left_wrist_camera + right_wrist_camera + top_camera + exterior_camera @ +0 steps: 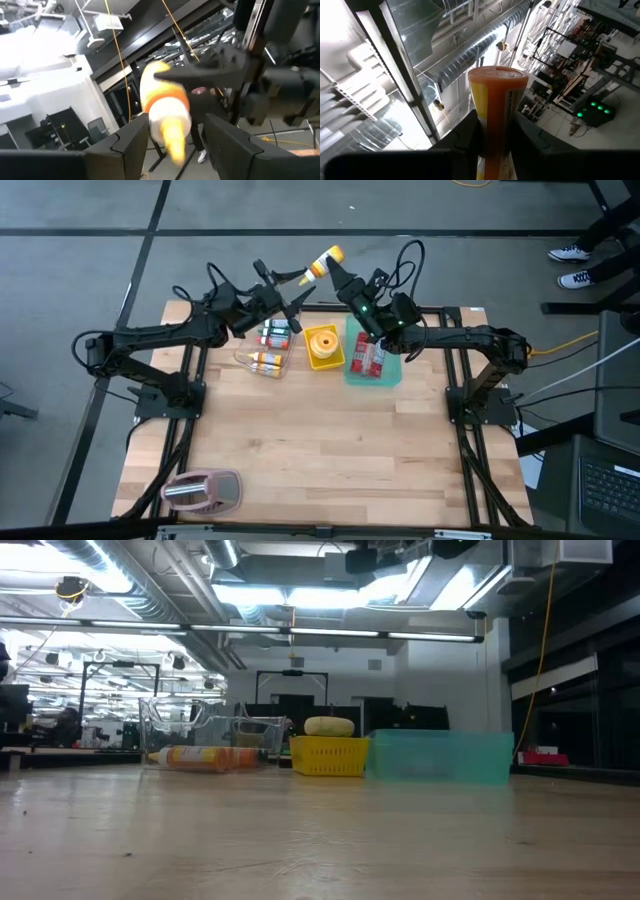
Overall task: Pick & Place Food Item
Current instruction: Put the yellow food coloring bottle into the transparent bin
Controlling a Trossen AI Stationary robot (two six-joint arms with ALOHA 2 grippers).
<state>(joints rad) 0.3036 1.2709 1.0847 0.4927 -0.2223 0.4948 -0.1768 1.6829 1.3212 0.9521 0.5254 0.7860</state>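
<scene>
handing the bottle across above the far edge of the table

nearest the front edge of the pale wooden table [330, 450] lies a pinkish rounded object with a metal part [200, 492], well apart from the work and of no concern here. farther back three bins stand in a row. the clear plastic container [262, 348] holds small bottles [275, 337] with differently coloured labels. the small yellow basket [323, 358] holds a pale round item, and the teal plastic bin [390, 375] holds red packets.

beyond them, raised in the air over the far edge, both arms meet at the yellow, orange and white squeeze bottle [322, 262]. the right gripper [495, 132] is clenched on the bottle's body, with its orange end sticking out past the fingers. the left gripper [172, 145] is spread, with its two dark fingers [132, 137] on either side of the bottle's yellow tip and not yet pressing on it.

this looks like a handover from right to left, probably bound for the clear container. to do it well, the left gripper should slide further along the bottle so it closes on the wider body rather than the tapering tip, which would likely slip. the right arm should hold steady and let go only once the left grip looks firm, since a drop from here could send the bottle off the table.
</scene>
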